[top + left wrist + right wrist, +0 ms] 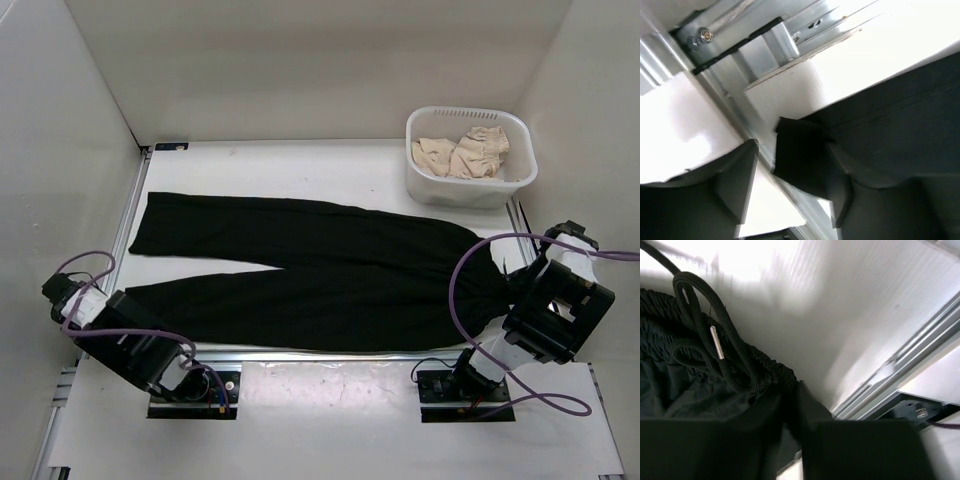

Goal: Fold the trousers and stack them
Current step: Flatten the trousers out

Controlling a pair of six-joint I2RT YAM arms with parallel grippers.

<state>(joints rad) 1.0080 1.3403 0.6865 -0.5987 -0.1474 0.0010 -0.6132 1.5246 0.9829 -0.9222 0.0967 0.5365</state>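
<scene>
Your left end effector (pixel 792 150) sits low at the near left edge of the bench (pixel 300 160). Its dark fingers (pixel 735 185) are spread apart, with a hem corner of the trousers (pixel 300 270) in the gap, not pinched. Your right end effector (pixel 802 427) looks clamped on the gathered waistband at the near right, and the top view shows fabric bunching toward it.

The trousers lie full length across the bench, waist to the right, legs running left in a narrow V with the hems apart.

Progress: they're laid out flat, with no fold made and nothing stacked. You've yet to bring the legs together, fold down the length and place the stack.

The fabric is soft, matte black and limp, with few wrinkles. The waistband is ruched elastic with a thick braided drawstring (pixel 737 375) and a metal tip (pixel 715 342). The bench is smooth glossy white, edged with aluminium rail (pixel 760 60).

A white plastic basket (pixel 460 190) at the far right holds crumpled beige cloth (pixel 465 152).
</scene>
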